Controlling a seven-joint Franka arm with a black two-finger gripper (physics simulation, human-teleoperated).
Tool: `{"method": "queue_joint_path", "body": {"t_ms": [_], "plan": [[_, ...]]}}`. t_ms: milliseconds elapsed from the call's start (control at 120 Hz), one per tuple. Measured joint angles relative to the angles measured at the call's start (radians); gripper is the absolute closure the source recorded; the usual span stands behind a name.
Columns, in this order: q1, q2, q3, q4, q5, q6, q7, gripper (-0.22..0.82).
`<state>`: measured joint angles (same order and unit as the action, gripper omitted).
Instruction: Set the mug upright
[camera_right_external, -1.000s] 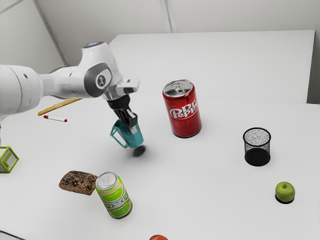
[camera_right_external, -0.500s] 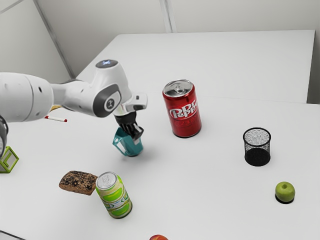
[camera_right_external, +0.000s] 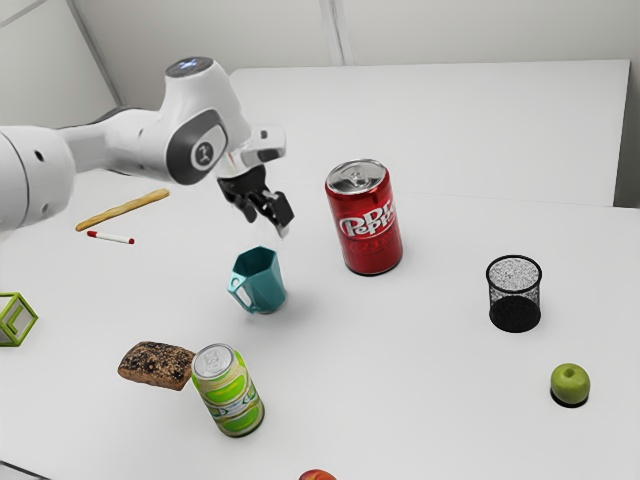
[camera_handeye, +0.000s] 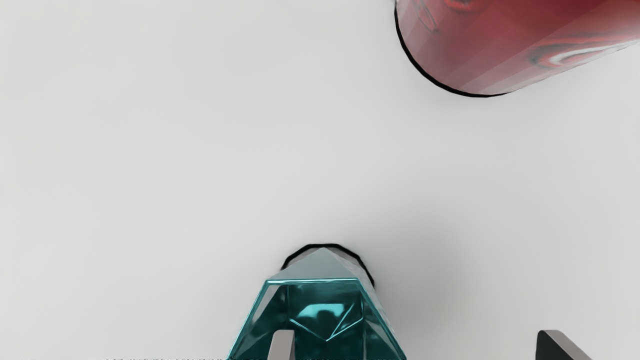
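- Tabletop (camera_right_external: 410, 350): bears everything noted here; the mug's spot is well in from its far edge, on the arm's side.
- Arm (camera_right_external: 205, 130): reaches in from the exterior view's left, its hand above the mug.
- Red can (camera_right_external: 364, 222): upright, near the mug toward the far edge. Any sideways swing of yours should give it room.
- Lime-green can (camera_right_external: 229, 393): upright, nearer the camera than the mug; keep the wrist from dipping that way.
- Gripper (camera_right_external: 268, 220): released, nothing held, jaws wide apart, above the mug and clear of it. In the wrist view one finger (camera_handeye: 282, 346) overlaps the mouth, the other is well off to the side. You'd do best to keep the fingers from hooking the rim.
- Mug (camera_right_external: 260, 279): teal, on its base, mouth up, handle toward the exterior view's left. It lies as the task wants, so I judge no righting is called for. Leave it standing; a brush on rim or handle could tip it.
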<state>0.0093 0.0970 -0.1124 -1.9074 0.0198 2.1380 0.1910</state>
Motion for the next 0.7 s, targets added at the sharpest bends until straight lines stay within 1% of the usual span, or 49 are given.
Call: {"method": "queue_joint_path", "body": {"t_ms": [183, 317, 483, 700], "plan": [[0.043, 0.007, 0.007, 0.239, -0.032, -0.186, -0.009, 0.03], [0.063, 0.010, 0.008, 0.372, -0.037, -0.312, -0.014, 0.02], [0.052, 0.006, 0.008, 0.400, -0.037, -0.412, -0.019, 0.01], [0.052, 0.003, 0.009, 0.402, -0.035, -0.464, -0.023, 0.00]]}}
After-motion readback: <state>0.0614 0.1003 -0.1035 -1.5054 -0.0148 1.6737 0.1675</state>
